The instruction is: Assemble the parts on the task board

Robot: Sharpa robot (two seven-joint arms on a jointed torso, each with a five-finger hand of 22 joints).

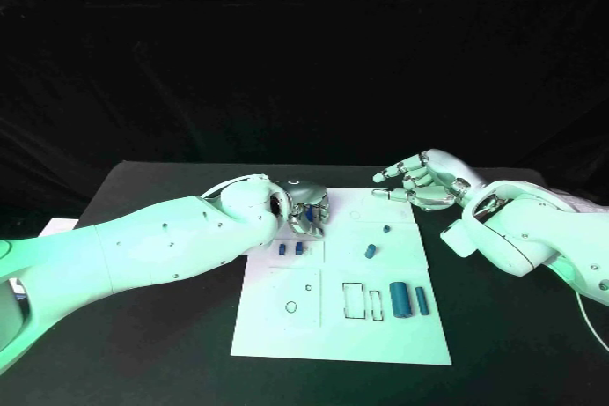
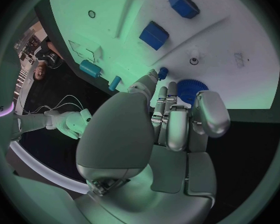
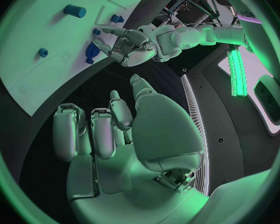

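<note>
The white task board (image 1: pixel 342 335) lies mid-table. My left hand (image 1: pixel 304 210) hovers low over its far left corner, fingers curled round a blue gear (image 2: pixel 191 89) that it holds above the board; the gear (image 3: pixel 90 52) is half hidden by the fingers. One fingertip (image 2: pixel 154 77) reaches a small blue peg (image 2: pixel 163 73) beside it. My right hand (image 1: pixel 419 181) hangs past the board's far right corner with its fingers apart and nothing in them. Two blue blocks (image 1: pixel 290 247), a short peg (image 1: pixel 370 250) and two blue cylinders (image 1: pixel 399 298) sit on the board.
Outlined slots (image 1: pixel 359 300) are drawn on the board beside the cylinders. Black table (image 1: pixel 152 335) surrounds the board on every side. My left forearm (image 1: pixel 165 243) crosses the table to the board's left edge.
</note>
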